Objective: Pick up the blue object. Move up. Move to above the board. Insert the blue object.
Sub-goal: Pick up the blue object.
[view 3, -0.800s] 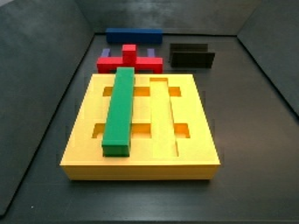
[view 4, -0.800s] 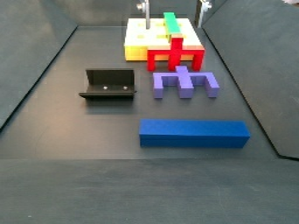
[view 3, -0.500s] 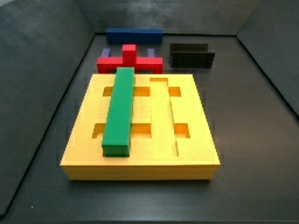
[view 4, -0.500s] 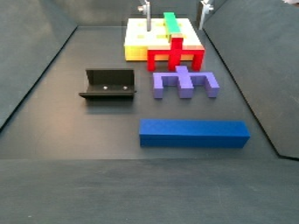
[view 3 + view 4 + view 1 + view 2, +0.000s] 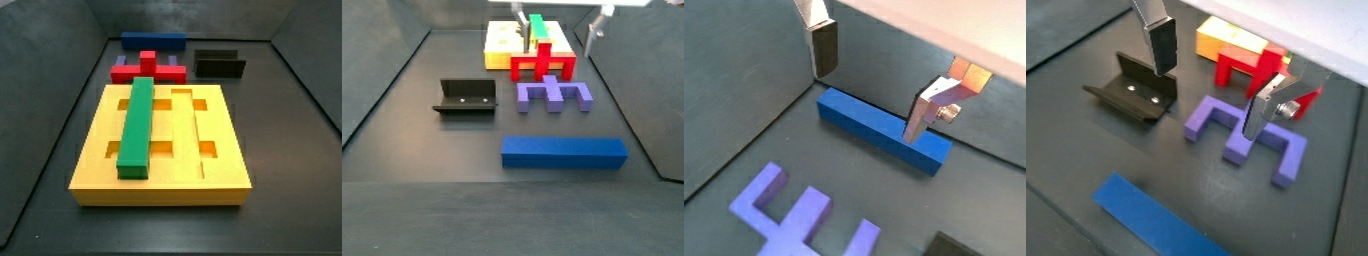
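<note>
The blue object (image 5: 564,152) is a dark-blue bar lying flat on the dark floor, also seen as the blue object (image 5: 885,131), the blue object (image 5: 1157,214) and the blue object (image 5: 154,41). The board (image 5: 214,170), also the board (image 5: 505,52), is a yellow-orange grooved slab with a green bar (image 5: 138,125) in one groove. My gripper (image 5: 560,21) hangs high over the floor between the violet-blue forked piece and the blue bar, open and empty. In both wrist views the gripper (image 5: 867,105), also the gripper (image 5: 1208,102), shows its silver fingers (image 5: 823,46) spread wide, well above the floor.
A red piece (image 5: 545,62) stands beside the board, and a violet-blue forked piece (image 5: 556,95) lies between it and the blue bar. The fixture (image 5: 465,98) sits on the floor beside them. Dark walls (image 5: 54,110) slope up around the floor.
In a side view the gripper's fingers have come lower and shifted toward the blue bar's side. No piece has moved.
</note>
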